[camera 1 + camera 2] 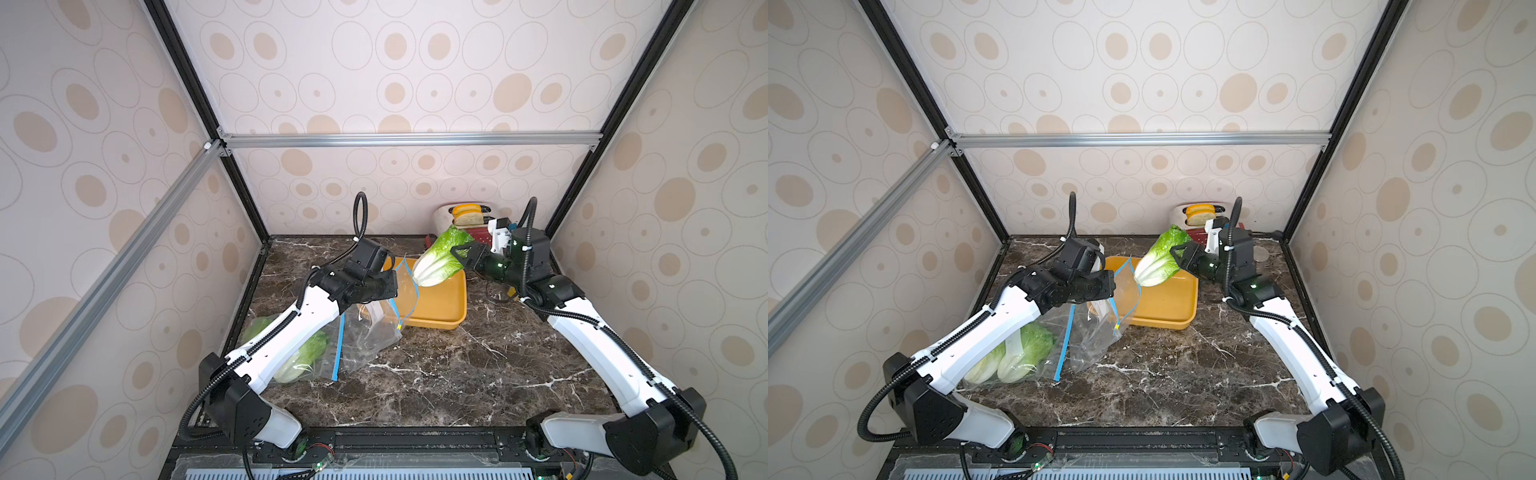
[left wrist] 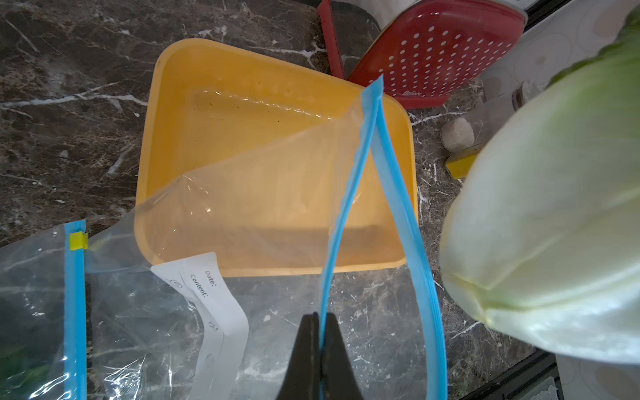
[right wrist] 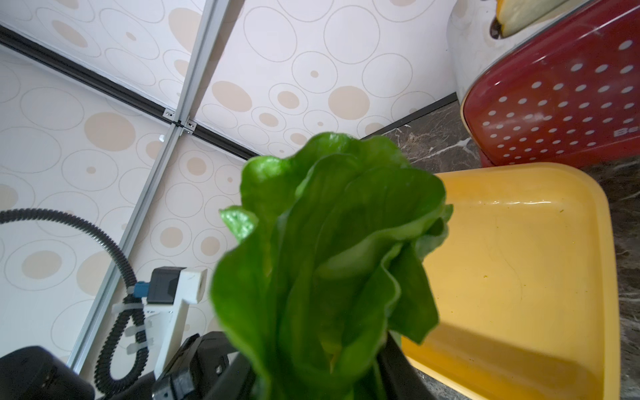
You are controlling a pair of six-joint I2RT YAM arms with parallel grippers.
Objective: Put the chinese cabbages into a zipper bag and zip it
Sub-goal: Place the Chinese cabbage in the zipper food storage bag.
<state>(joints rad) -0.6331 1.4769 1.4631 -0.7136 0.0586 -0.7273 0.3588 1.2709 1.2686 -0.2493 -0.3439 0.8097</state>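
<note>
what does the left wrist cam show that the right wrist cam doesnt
Only the left wrist view: the left end effector shut on one blue lip of the open bag, a second bag beside it, and the white base of the cabbage. Only the right wrist view: the cabbage's green leaf tips, a bread slice in the toaster, the wall frame. Both: the yellow tray, the red dotted toaster, the marble table.
</note>
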